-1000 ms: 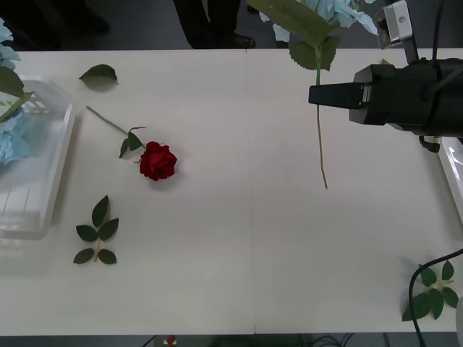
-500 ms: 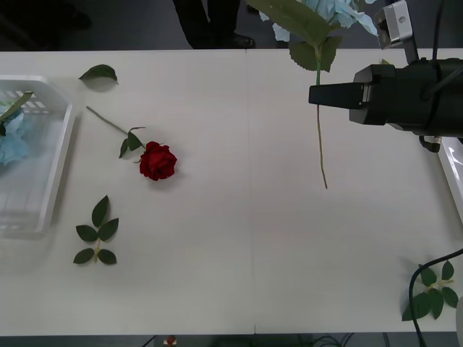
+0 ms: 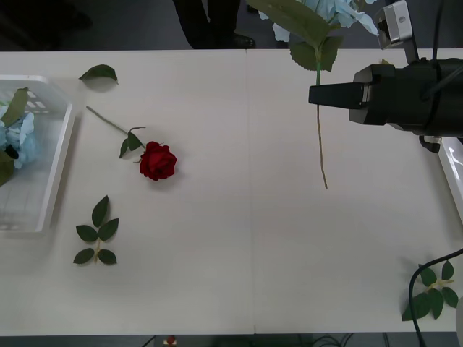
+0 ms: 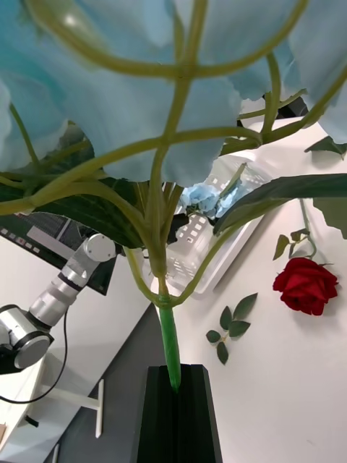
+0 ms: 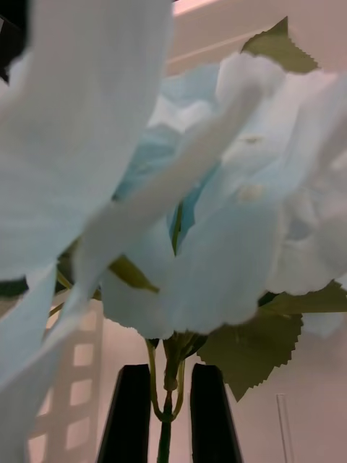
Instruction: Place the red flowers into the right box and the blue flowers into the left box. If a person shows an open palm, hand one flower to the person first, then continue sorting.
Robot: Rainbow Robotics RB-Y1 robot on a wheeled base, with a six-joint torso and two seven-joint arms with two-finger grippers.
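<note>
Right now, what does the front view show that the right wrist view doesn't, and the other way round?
Front view alone: the leaf sprig at the table's near right corner and the right box edge.

Right wrist view alone: the branching stalks under the bloom, and the stem entering the shut black fingers.

Both: the right gripper holding a blue flower by its stem, the red flower on the table, the leaf sprig near it, the lone leaf near the table's far edge, and the left box with a blue flower inside.
</note>
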